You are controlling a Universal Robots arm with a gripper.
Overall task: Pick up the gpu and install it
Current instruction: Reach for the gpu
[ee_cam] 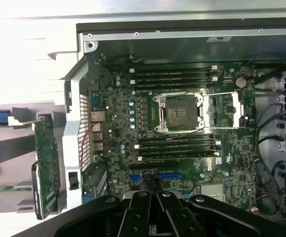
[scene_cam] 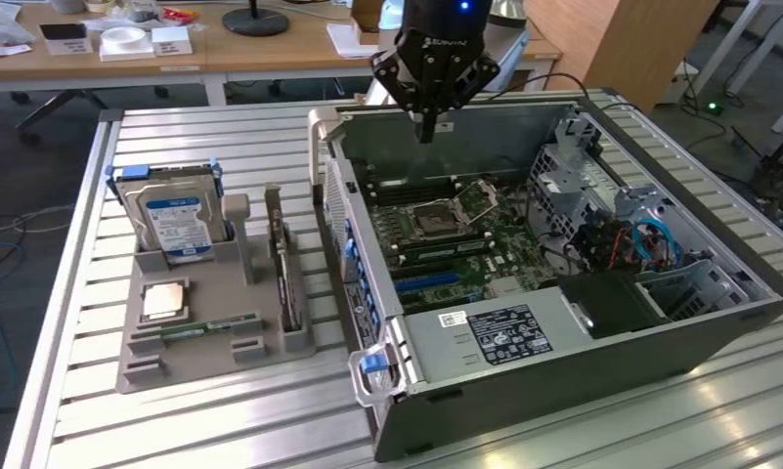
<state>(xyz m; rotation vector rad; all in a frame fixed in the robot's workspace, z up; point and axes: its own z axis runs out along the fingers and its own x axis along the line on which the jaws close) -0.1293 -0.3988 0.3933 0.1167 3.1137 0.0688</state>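
The gpu (scene_cam: 284, 274) stands on its long edge in a slot of the grey holder (scene_cam: 150, 366), to the exterior view's left of the open computer case (scene_cam: 535, 342). In the wrist view the gpu (ee_cam: 47, 165) shows its green circuit side just outside the case wall. My gripper (scene_cam: 425, 132) hangs above the far end of the case, over the motherboard (scene_cam: 450, 230), well apart from the gpu. The black fingers (ee_cam: 142, 207) are together, so my gripper (ee_cam: 154, 195) is shut with nothing in it.
The grey holder also carries a hard drive with a blue-white label (scene_cam: 176, 210), a square processor (scene_cam: 164, 300) and a narrow green memory stick (scene_cam: 208, 327). The motherboard (ee_cam: 182, 128) has an open processor socket (ee_cam: 180, 111) and blue slots (ee_cam: 170, 175). Cables (scene_cam: 645, 244) fill the case's right side.
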